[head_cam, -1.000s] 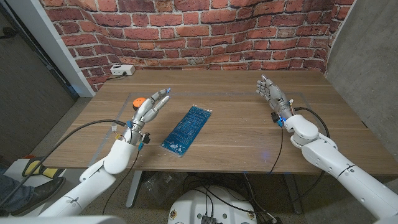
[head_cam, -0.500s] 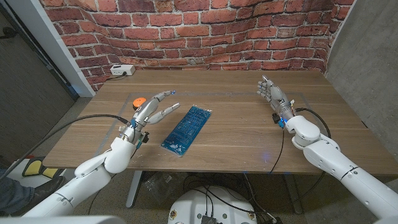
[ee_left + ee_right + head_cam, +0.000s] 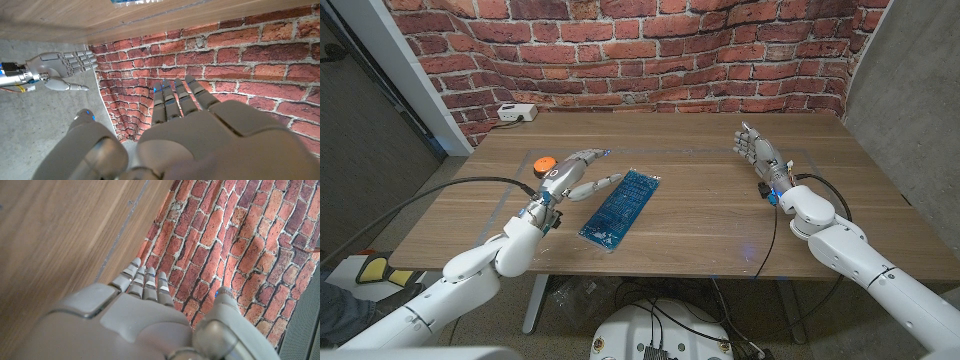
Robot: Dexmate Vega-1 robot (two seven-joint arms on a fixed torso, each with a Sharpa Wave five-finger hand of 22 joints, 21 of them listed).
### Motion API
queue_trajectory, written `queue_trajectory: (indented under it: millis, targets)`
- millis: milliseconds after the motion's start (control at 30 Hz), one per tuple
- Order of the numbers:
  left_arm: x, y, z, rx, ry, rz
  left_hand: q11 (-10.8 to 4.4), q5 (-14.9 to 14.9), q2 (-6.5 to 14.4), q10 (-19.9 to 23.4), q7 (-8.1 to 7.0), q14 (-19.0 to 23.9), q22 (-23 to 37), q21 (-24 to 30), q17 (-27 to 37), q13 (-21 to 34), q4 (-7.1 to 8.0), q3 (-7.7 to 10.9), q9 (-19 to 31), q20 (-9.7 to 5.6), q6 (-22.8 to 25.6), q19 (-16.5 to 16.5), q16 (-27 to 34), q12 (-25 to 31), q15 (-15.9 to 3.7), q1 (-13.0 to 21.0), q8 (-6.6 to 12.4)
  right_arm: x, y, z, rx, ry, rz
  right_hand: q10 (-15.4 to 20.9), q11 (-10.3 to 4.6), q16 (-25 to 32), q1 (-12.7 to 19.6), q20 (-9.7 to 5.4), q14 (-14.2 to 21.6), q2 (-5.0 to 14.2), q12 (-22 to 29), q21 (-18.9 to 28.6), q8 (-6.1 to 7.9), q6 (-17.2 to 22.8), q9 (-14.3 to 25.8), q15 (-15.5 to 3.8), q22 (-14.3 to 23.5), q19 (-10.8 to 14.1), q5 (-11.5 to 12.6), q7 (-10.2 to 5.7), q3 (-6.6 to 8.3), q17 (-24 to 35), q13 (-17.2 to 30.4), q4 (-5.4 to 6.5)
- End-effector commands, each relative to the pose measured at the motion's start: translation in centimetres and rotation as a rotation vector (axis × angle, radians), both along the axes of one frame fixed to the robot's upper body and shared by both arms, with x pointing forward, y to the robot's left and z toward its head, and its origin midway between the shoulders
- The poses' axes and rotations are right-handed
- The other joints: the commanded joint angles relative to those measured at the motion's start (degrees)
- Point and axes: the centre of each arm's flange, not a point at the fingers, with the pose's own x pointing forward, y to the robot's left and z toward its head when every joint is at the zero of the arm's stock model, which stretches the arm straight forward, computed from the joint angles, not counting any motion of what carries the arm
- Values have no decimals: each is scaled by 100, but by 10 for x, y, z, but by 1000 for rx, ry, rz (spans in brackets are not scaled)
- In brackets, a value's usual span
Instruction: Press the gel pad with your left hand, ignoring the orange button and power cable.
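Blue gel pad (image 3: 621,207) lies mid-table, slightly left. Left hand (image 3: 572,173), released with fingers spread, reaches toward its far left edge, not yet pressing; next it needs to come down onto the pad. Right hand (image 3: 756,152) waits released, far right.

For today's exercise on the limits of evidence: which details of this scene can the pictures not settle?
- Orange button: head view, partly hidden behind the left hand.
- White box by the wall: head view, too small to identify.
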Motion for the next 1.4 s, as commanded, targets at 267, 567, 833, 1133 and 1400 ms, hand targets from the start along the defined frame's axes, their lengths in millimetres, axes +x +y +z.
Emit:
queue_trajectory:
  millis: [267,567,833,1133,1400]
  targets:
    - [-6,-37,10,195,4,102,-88,48,138,188,-88,147,12,-36,17,26,62,29,17,-69,209,33,2,5,-79,-20,-1,5,-2,-7,16,13,13,41,3,19,-24,22,16,-29,38,41,7,42,14,28,33,15,27,-3,-34,19,27,4]
    - [1,-42,9,236,98,81,-56,45,159,245,-65,206,13,-31,19,27,98,3,18,-63,276,100,7,1,-83,-62,-4,1,-6,-9,6,22,11,42,2,20,-32,22,20,-30,38,42,11,55,14,33,33,17,27,1,-42,20,27,6]
    - [8,-53,7,275,148,91,-53,39,194,305,-40,250,15,-35,21,28,144,-20,19,-58,325,137,11,2,-73,-116,-11,-4,-8,-9,-3,25,7,41,2,19,-31,22,21,-25,37,42,12,60,14,25,33,18,28,7,-44,19,27,5]
    - [17,-60,0,291,234,99,-33,30,174,359,-61,305,14,-50,20,28,182,-75,19,8,433,167,6,-9,-83,-177,-5,-6,-10,-12,-1,39,-1,50,5,20,-29,24,26,-12,41,42,20,85,14,31,33,19,30,0,-45,19,27,6]
    - [25,-63,-5,288,296,85,-63,27,161,345,-49,292,15,-57,20,29,198,-104,19,17,404,180,-8,-27,-65,-206,-33,-5,-12,-13,-1,48,-2,57,2,22,-26,24,36,-3,43,43,21,96,14,34,34,22,31,-7,-45,18,27,5]
